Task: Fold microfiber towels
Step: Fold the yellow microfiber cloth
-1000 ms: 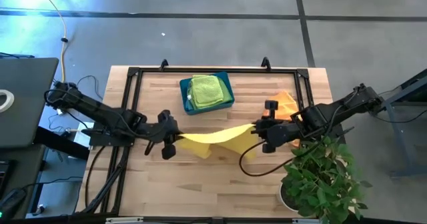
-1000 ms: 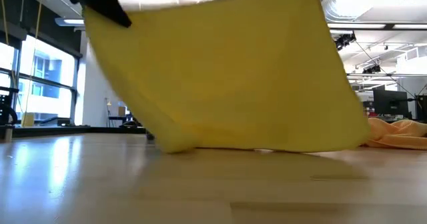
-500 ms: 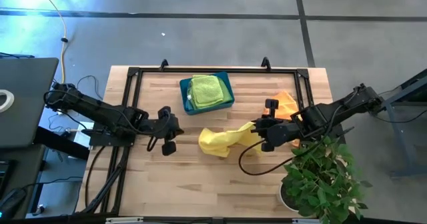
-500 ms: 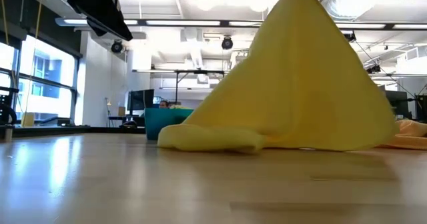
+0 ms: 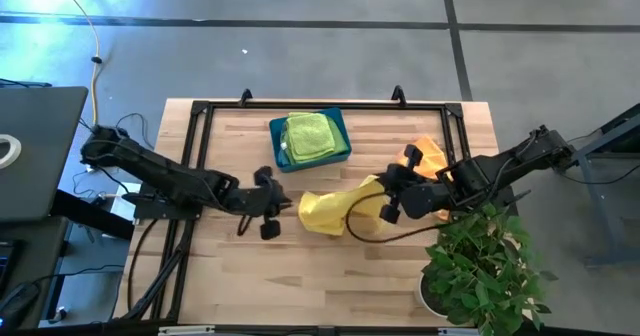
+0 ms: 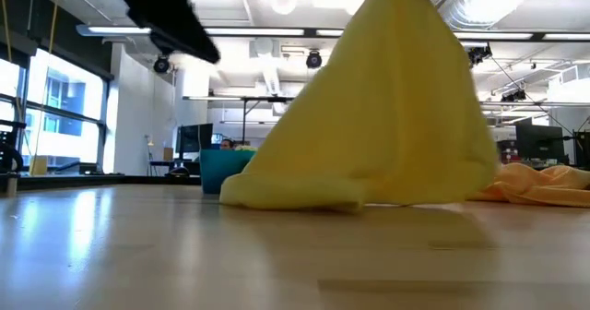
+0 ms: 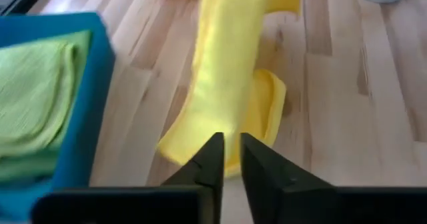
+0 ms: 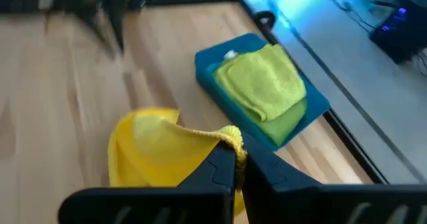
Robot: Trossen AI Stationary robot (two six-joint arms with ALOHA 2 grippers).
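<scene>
A bin sits on the tabletop near the middle of its far edge, with a folded towel inside it. A second towel lies near the tabletop's centre, one end resting on the wood, the other lifted toward the right edge in the right gripper. The left gripper hangs just left of that towel, apart from it. A third towel lies near the right edge, beyond the right gripper. A potted plant stands at the near right corner.

Yellow towel soft matt cloth; table smooth pale wood w/ sheen; bin teal plastic.
</scene>
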